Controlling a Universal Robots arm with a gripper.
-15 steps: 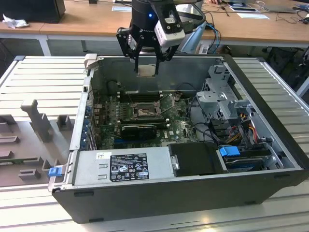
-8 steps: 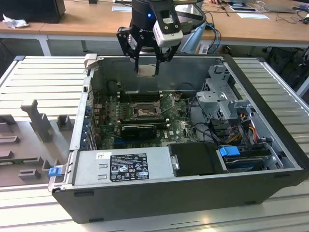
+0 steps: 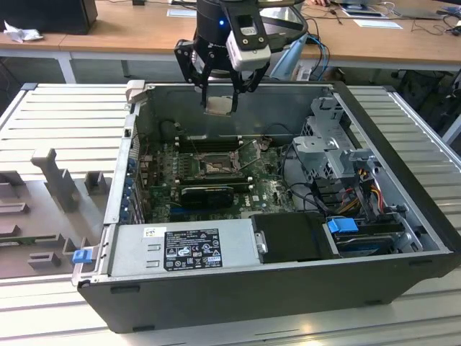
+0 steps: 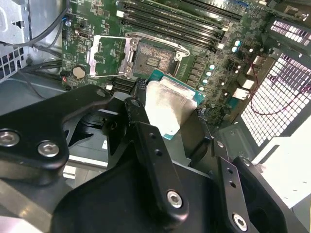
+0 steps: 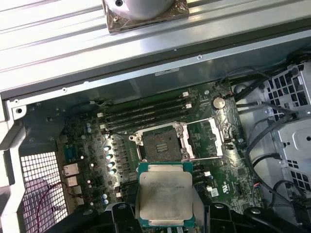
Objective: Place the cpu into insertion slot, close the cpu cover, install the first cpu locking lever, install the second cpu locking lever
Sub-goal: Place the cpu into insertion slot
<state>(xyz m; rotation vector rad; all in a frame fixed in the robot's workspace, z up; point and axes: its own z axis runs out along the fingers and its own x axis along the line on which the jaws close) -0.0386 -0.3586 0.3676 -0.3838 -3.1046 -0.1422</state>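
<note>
Ribbed table (image 3: 65, 115), open case (image 3: 274, 288): cpu (image 5: 165, 196) in tool (image 3: 220, 101), insertion slot (image 5: 159, 142) bare

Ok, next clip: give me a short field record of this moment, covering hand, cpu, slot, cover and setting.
hand: the hand is shut on the cpu, raised above the open computer case
cpu: gripped at its edges, metal top facing the wrist cameras, not yet in the slot
insertion slot: the insertion slot is empty, on the green board next to the memory slots
cpu cover: the cpu cover is swung open beside the slot
task state: nothing seated or closed yet
</note>
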